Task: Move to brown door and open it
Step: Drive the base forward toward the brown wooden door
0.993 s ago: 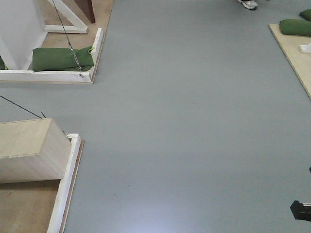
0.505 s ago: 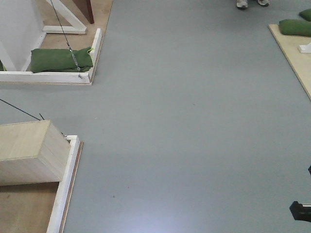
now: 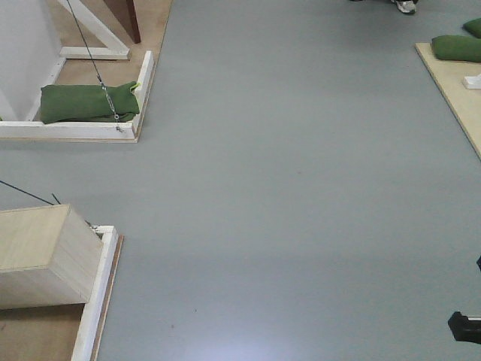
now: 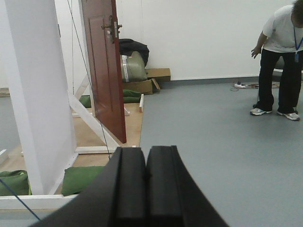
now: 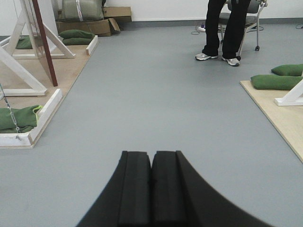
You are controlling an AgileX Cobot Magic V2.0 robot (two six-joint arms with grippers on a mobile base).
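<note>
The black left gripper [image 4: 146,156] is seen from its wrist camera with its two fingers pressed together and nothing held between them. The black right gripper [image 5: 151,161] is likewise seen with its fingers drawn together on nothing. The tall reddish-brown glossy wooden door [image 4: 106,71] is found ahead and to the left of the left gripper, well apart from it, standing ajar on a tan plywood base board [image 4: 132,118] beside a white painted post [image 4: 38,94]. A brass lever handle [image 4: 110,27] is carried near the door's upper edge. In the front-facing view only the door's lower corner [image 3: 124,15] is caught at the top left, beyond a green sandbag [image 3: 83,101] lying inside a white wooden floor frame [image 3: 139,83]. A pale plywood box [image 3: 37,256] is set at the lower left. A person in a white shirt and black trousers [image 4: 279,61] is seen bending on the grey floor [image 3: 301,188] at the far right.
</note>
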